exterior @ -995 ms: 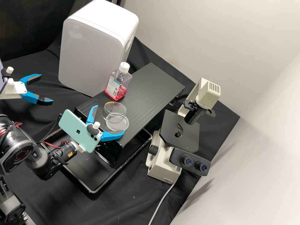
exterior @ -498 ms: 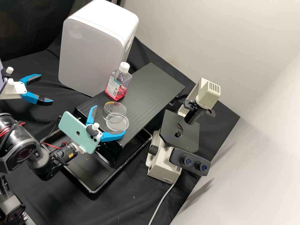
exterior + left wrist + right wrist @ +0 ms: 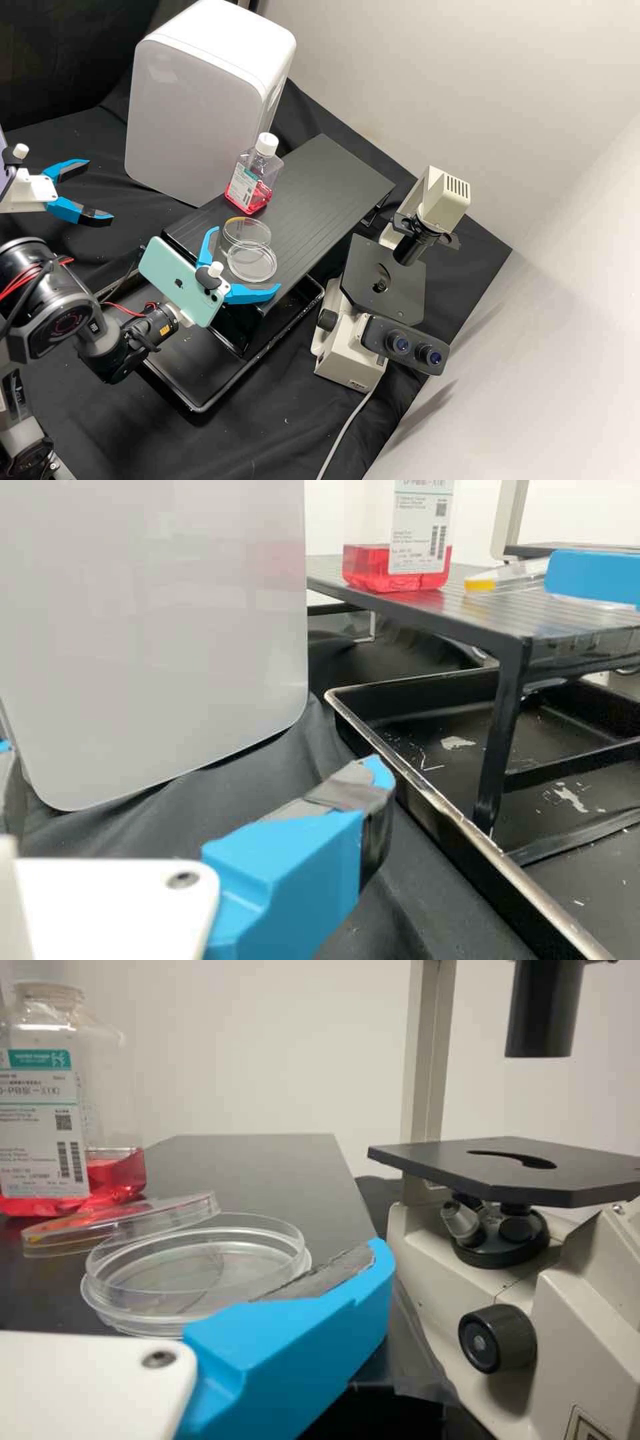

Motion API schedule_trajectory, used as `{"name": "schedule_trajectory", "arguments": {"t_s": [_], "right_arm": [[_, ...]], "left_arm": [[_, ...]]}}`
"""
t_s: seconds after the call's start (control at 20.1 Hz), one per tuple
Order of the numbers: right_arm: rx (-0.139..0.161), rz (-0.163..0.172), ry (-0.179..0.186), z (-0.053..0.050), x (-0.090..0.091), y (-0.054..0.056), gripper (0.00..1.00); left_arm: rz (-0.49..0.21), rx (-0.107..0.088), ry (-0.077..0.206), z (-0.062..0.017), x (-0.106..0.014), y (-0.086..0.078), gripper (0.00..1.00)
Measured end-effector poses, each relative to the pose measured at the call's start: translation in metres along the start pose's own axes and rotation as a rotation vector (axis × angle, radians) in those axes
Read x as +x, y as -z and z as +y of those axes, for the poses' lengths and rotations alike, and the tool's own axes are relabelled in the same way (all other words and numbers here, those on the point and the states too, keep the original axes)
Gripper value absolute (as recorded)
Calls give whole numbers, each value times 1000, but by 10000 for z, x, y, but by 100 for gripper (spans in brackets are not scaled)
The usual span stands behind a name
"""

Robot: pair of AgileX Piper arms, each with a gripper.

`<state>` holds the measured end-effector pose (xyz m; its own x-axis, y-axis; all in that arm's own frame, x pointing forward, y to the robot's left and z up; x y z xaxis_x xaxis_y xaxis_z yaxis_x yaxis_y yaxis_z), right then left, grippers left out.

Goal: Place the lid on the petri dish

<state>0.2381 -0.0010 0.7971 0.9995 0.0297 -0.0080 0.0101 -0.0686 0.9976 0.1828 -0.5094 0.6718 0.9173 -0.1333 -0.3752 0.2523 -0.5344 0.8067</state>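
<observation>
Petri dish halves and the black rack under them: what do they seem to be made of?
Petri dish halves: see-through, glossy, thin-walled, likely plastic, though glass cannot be ruled out. Black rack: probably painted metal, matte, with a ribbed top and thin straight legs.

Clear petri dish (image 3: 251, 263), red-filled bottle (image 3: 253, 175), black ribbed platform (image 3: 327, 187)
</observation>
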Motion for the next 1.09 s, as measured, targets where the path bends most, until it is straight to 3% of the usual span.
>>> {"name": "schedule_trajectory", "arguments": {"t_s": [0.4,0.45,1.09], "right_arm": [[-1,0,-5,10,21,-13,100],[-1,1,-6,7,23,-15,0],[2,-4,-12,10,24,-24,0]], "left_arm": [[0,0,0,0,0,0,100],[0,0,0,0,0,0,100],[0,0,0,0,0,0,100]]}}
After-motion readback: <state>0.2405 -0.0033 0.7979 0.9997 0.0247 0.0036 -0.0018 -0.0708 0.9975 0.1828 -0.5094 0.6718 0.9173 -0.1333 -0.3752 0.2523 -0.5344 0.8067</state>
